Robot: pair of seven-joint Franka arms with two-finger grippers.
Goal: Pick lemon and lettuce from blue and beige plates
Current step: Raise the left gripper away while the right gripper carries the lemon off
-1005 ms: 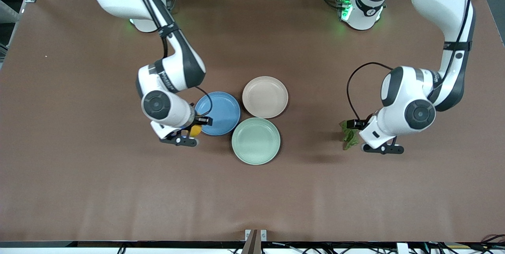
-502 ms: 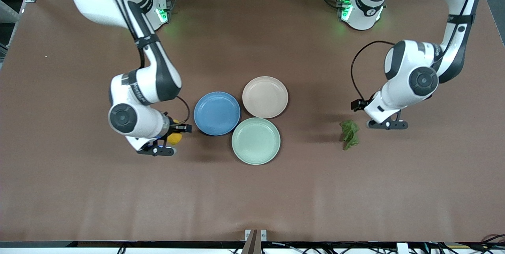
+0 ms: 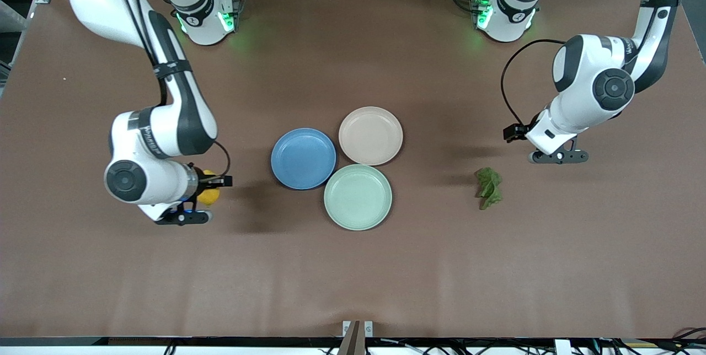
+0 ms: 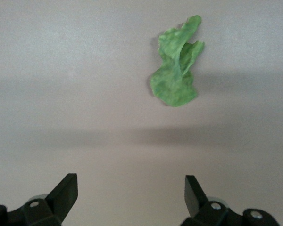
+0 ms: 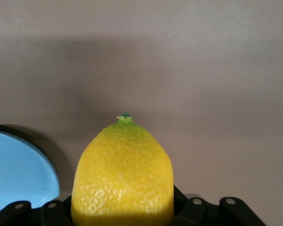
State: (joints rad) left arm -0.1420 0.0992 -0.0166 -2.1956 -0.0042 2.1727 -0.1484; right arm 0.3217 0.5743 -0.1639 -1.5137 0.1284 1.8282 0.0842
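No text, label, number or sign could be read anywhere. The right arm (image 3: 160,129) carried a line of light lettering on a dark grey band of its shell, above its claw; too small to make out. The left arm (image 3: 629,52) carried a similar light line on a dark grey band of its shell near the elbow band, also illegible. The plates, the fruit, the leaf and the worktop (image 3: 353,267) showed no markings.
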